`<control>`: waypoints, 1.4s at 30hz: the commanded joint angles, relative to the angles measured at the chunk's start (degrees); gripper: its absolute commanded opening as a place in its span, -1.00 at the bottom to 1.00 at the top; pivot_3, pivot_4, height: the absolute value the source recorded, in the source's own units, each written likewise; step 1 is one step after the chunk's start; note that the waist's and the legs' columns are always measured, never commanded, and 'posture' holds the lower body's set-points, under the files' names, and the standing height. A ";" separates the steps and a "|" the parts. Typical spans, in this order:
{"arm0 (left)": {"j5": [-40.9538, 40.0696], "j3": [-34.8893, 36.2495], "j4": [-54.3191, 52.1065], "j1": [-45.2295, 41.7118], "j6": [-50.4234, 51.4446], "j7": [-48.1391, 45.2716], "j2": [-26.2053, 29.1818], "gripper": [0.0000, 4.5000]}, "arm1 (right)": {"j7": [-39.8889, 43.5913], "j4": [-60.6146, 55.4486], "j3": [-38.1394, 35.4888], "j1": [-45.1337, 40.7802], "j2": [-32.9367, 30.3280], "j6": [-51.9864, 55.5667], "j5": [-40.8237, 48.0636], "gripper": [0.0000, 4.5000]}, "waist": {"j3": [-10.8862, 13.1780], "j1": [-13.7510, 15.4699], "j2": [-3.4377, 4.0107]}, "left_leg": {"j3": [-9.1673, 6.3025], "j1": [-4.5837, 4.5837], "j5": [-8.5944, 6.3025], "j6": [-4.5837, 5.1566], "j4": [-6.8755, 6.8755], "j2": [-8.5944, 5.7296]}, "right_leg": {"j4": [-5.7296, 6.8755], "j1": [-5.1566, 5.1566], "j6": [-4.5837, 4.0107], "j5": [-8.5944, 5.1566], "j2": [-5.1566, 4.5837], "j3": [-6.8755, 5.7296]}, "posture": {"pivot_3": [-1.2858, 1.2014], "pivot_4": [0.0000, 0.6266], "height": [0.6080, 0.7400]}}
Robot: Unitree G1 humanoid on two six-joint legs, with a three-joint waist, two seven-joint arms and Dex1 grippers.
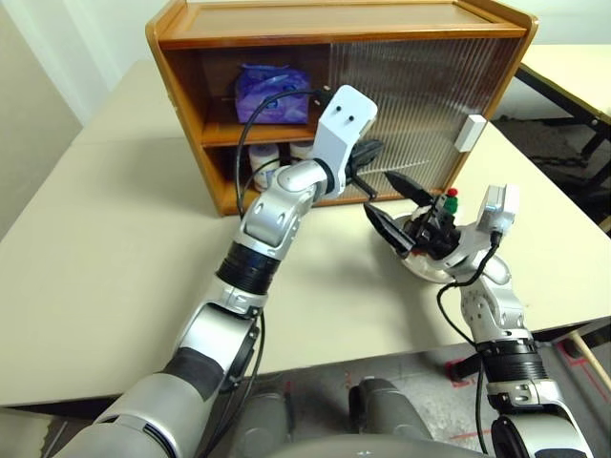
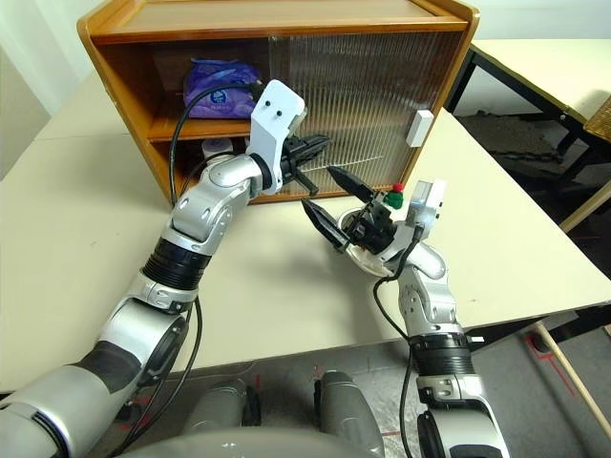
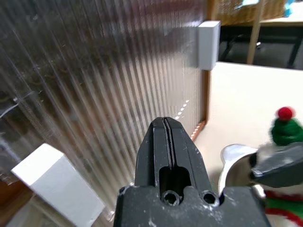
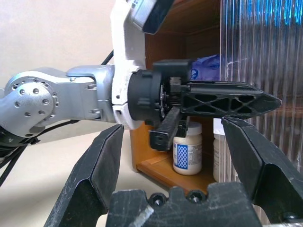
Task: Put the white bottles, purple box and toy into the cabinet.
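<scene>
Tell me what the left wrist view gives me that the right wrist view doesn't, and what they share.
Left wrist view: the toy with its green hat, the metal dish beside it, and a white handle. Right wrist view: a white bottle on the lower level of the cabinet, the purple box above it, and the open right end effector. Both: the ribbed sliding door and the shut left end effector.

Table (image 1: 115, 239): beige top, carries the scene.
Metal dish (image 3: 233, 163): shallow, shiny, on the table.
Second table (image 1: 573, 67): beige, dark-legged, behind at right.
</scene>
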 commanded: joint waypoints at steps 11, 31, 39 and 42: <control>7.23 -0.79 2.12 0.27 3.15 7.07 1.58 -0.98 | 0.42 -1.20 0.60 0.35 -0.36 -0.92 -0.90 1.00 | 0.00 0.04 0.00 | -0.01 -0.01 -0.01 -0.01 0.00 -0.01 | 0.02 -0.01 -0.04 0.03 -0.03 -0.01 | 0.07 -1.00 1.00; 10.78 0.41 -0.26 2.50 3.38 8.57 6.27 -0.98 | 0.76 -2.64 0.93 1.06 -1.42 0.04 -0.58 1.00 | 0.00 -1.42 0.00 | 0.02 0.13 -0.05 -0.10 0.00 0.00 | 0.26 0.00 0.00 0.02 0.04 0.09 | 0.08 -1.00 1.00; 11.07 1.55 -3.31 4.59 5.37 9.11 8.63 -0.98 | 0.88 -2.85 0.97 1.30 -1.38 0.31 -0.42 1.00 | 0.00 -1.55 0.00 | 0.05 0.13 -0.05 -0.10 0.00 0.01 | 0.34 0.01 -0.04 0.04 0.11 0.21 | 0.09 -1.00 1.00; 11.09 2.00 -4.64 5.28 6.25 9.38 9.48 -0.98 | 1.03 -2.86 0.95 1.30 -1.40 0.45 -0.29 1.00 | 0.00 -1.47 0.00 | 0.04 0.16 -0.05 -0.10 0.00 0.00 | 0.36 0.01 -0.06 0.07 0.11 0.20 | 0.10 -1.00 1.00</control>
